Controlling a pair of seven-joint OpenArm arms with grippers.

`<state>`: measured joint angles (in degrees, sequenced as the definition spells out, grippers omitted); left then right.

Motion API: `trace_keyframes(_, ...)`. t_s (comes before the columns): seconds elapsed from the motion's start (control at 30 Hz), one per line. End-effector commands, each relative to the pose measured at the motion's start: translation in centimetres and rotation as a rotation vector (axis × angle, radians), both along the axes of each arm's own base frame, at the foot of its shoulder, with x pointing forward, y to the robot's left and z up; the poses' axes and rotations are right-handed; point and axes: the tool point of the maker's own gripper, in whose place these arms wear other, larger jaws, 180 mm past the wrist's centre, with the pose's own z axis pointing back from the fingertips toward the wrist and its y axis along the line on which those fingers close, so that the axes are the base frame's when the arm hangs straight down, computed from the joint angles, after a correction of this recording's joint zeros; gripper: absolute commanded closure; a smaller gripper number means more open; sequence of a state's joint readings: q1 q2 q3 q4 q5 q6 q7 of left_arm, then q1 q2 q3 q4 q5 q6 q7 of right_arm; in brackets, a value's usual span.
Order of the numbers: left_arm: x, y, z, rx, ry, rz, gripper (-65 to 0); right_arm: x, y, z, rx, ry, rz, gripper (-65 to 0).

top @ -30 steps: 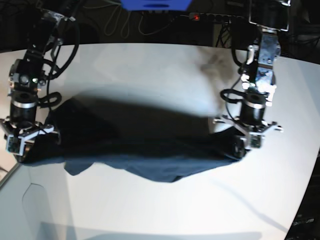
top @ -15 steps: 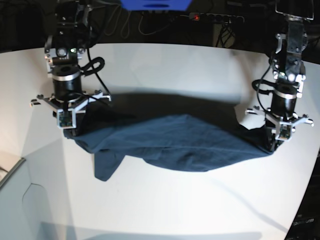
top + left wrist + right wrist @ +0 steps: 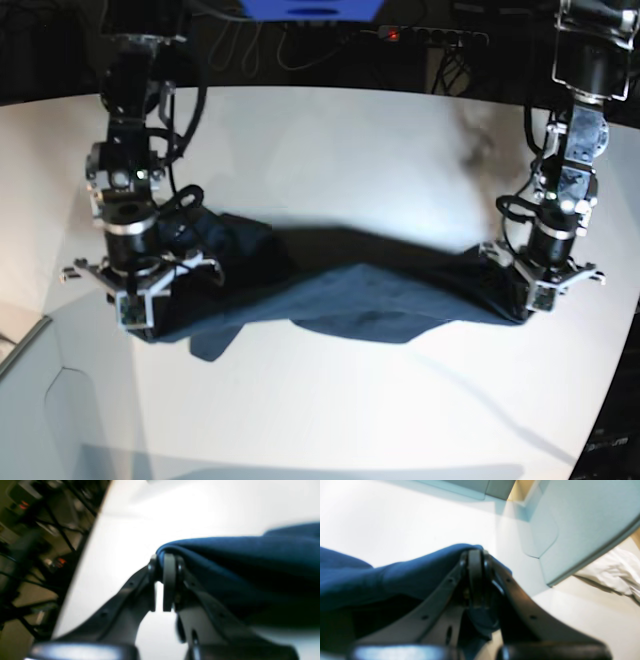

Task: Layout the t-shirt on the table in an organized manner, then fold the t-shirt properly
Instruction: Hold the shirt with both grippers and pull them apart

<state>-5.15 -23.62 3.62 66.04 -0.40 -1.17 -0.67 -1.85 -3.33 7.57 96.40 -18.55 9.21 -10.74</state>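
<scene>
The dark navy t-shirt (image 3: 340, 295) is stretched across the white table (image 3: 330, 150) between my two arms, its middle sagging onto the surface. At the base view's right, my left gripper (image 3: 535, 300) is shut on one end of the cloth. The left wrist view shows its fingertips (image 3: 166, 560) pinching a fold of the t-shirt (image 3: 237, 562) just above the table (image 3: 200, 510). My right gripper (image 3: 135, 315), at the base view's left, is shut on the other end. In the right wrist view its tips (image 3: 475, 555) clamp the t-shirt (image 3: 395, 580), which drapes over them.
A grey panel (image 3: 60, 420) lies at the table's front left corner, also in the right wrist view as a grey panel (image 3: 570, 530) beside crumpled white cloth (image 3: 607, 577). Cables and a power strip (image 3: 395, 35) run behind the far edge. Dark cabling (image 3: 37, 542) lies beyond the table's edge.
Both grippers kept their hold. The arms swung up and toward the back, then came down again, and the shirt now spans a narrower gap between them, with a flap hanging at front left.
</scene>
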Motion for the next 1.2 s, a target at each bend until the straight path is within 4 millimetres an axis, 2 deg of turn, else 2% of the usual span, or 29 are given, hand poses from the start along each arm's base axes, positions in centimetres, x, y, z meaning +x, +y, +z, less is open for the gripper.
trace_keyframes(0.0,1.3,0.4,1.3,0.019,-0.044,-0.004,-0.5,1.4,-0.1,2.1,-0.004,-0.072,0.002,0.0)
trace_keyframes(0.1,1.9,-0.3,0.2,0.028,-0.015,-0.025,-0.5,2.6,-0.1,2.3,0.004,-0.076,0.002,0.0)
trace_keyframes(0.23,2.6,-0.4,1.0,0.025,-0.03,-0.023,-2.9,3.9,0.1,3.0,0.01,-0.094,0.003,0.0)
trace_keyframes(0.33,3.0,-0.4,1.5,0.022,-0.042,-0.02,-15.9,4.2,0.1,3.5,0.011,-0.104,0.003,0.0)
trace_keyframes(0.5,2.8,0.0,1.3,0.029,-0.036,-0.019,-42.2,4.4,0.0,3.7,0.009,-0.109,0.003,0.0)
trace_keyframes(0.6,2.4,1.2,1.4,0.021,-0.041,0.015,-52.9,4.4,0.1,3.7,0.011,-0.109,0.003,0.0)
trace_keyframes(0.7,0.5,3.3,0.6,-0.003,-0.031,0.089,-54.0,4.2,0.2,3.3,0.014,-0.101,0.003,0.0)
trace_keyframes(0.87,-1.8,4.4,-1.7,-0.054,0.008,0.168,-54.0,4.1,0.2,3.2,0.014,-0.098,0.003,0.0)
trace_keyframes(1.1,-2.8,2.6,-4.9,-0.135,0.067,0.21,-54.0,3.5,0.2,2.3,0.014,-0.077,0.003,0.0)
trace_keyframes(1.17,-2.4,1.9,-4.9,-0.153,0.062,0.211,-54.0,3.5,0.2,2.3,0.014,-0.077,0.003,0.0)
